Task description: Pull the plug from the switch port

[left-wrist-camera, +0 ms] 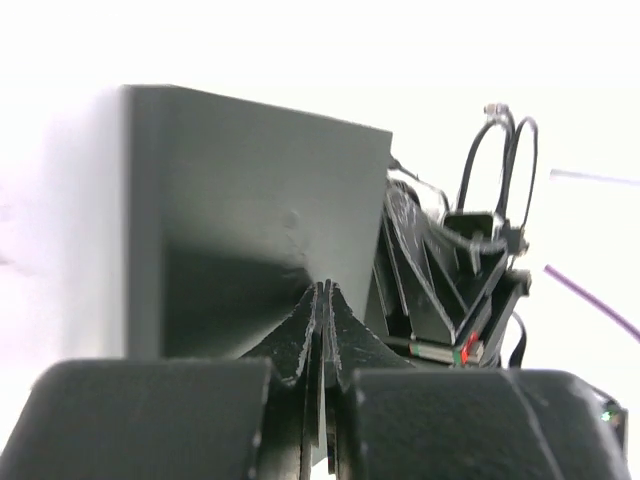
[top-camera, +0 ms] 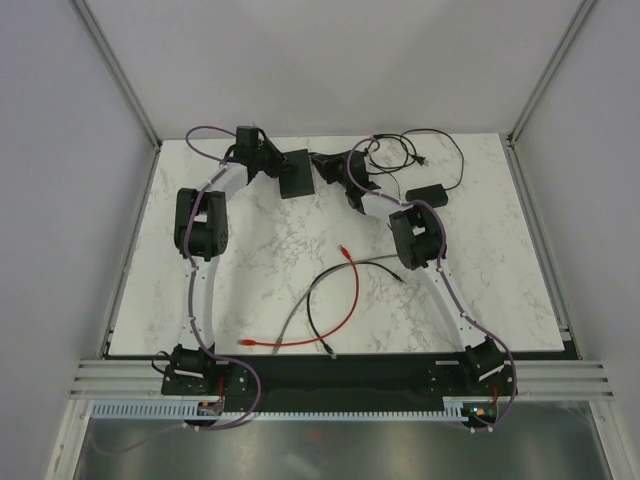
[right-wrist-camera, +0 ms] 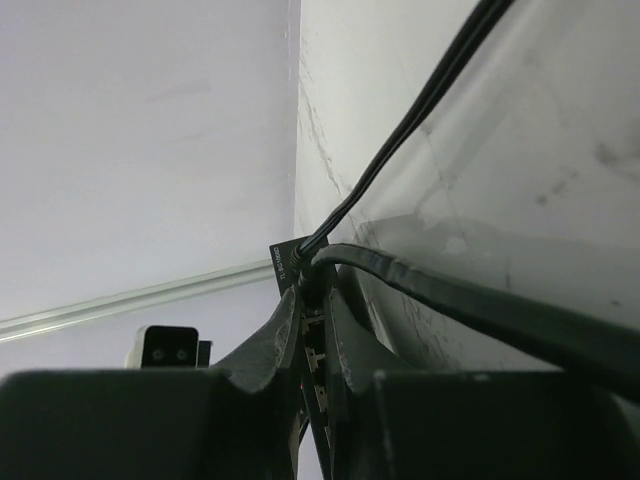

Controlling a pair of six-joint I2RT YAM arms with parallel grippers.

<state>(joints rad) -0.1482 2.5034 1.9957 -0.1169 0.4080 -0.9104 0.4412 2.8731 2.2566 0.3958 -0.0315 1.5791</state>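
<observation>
Plug (right-wrist-camera: 292, 264) mostly hidden between right tool (right-wrist-camera: 312, 292) fingers; switch (top-camera: 296, 173) ports unseen.

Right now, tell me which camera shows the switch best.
Left wrist: the switch fills part of the frame, one broad face with sharp edges, though no ports show. Top external shows it whole but small and featureless. Right wrist shows mostly pale table and wall; I can pick out only a small part of the switch there.

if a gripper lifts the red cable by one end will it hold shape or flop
Probably flops: the red cable lies in a loose curve on the table. It looks thin, so likely light, its free end trailing. It may drag the black cable crossing it.
</observation>
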